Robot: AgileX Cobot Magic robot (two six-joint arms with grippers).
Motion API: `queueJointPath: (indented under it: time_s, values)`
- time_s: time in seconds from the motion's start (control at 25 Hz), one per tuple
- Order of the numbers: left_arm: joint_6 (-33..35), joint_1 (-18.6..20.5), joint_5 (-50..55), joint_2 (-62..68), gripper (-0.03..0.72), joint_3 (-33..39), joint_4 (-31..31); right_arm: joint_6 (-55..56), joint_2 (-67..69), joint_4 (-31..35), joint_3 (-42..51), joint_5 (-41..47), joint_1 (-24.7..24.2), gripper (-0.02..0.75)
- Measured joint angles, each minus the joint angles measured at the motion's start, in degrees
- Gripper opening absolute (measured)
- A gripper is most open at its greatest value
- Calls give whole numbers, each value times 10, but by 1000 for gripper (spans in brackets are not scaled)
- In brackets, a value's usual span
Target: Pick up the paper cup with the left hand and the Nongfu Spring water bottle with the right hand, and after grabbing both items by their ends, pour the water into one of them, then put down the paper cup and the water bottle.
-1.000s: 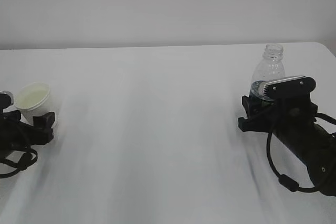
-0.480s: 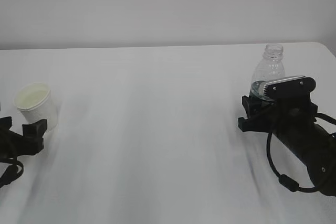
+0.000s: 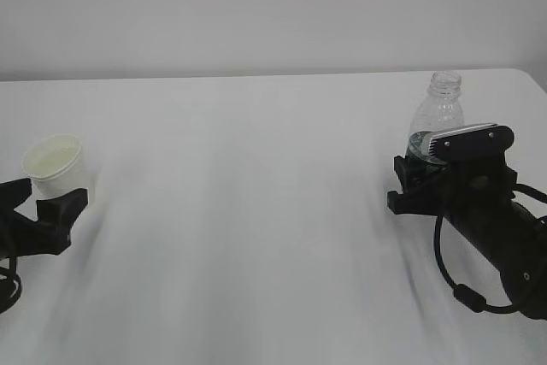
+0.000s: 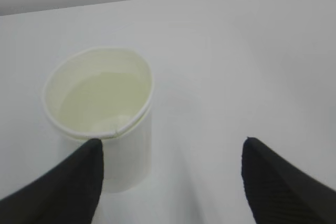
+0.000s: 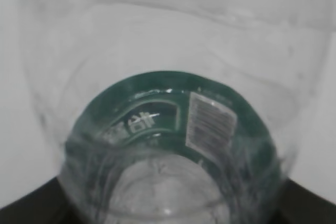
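The white paper cup (image 3: 53,160) stands upright on the table at the left, with pale water (image 4: 102,100) inside it. My left gripper (image 3: 47,197) sits low just in front of it, open wide. In the left wrist view the cup (image 4: 113,145) rises just beyond the left fingertip (image 4: 79,182), apart from the right one, and my left gripper (image 4: 173,148) holds nothing. At the right, the clear Nongfu Spring water bottle (image 3: 443,113) stands upright and capless. My right gripper (image 3: 423,179) is shut on its lower body. The bottle fills the right wrist view, hiding most of the right gripper (image 5: 168,205).
The white table (image 3: 256,211) runs back to a pale wall. The right arm's body and cable (image 3: 487,245) lie low at the front right. No other objects show.
My left gripper has drawn back from the paper cup towards the front left, leaving the cup upright. The right gripper and the bottle have not moved.
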Motion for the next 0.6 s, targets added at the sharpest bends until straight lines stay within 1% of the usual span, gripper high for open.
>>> queueJointPath:
  time_s: [0.16,0.28,0.6]
  values:
    - [-14,0,0,-4,589,0,29,1,0,1,0,0,0,458]
    - [-18,0,0,-4,588,0,45,17,0,15,0,0,0,458]
    - [-20,0,0,-4,587,0,55,31,0,41,0,-1,0,458]
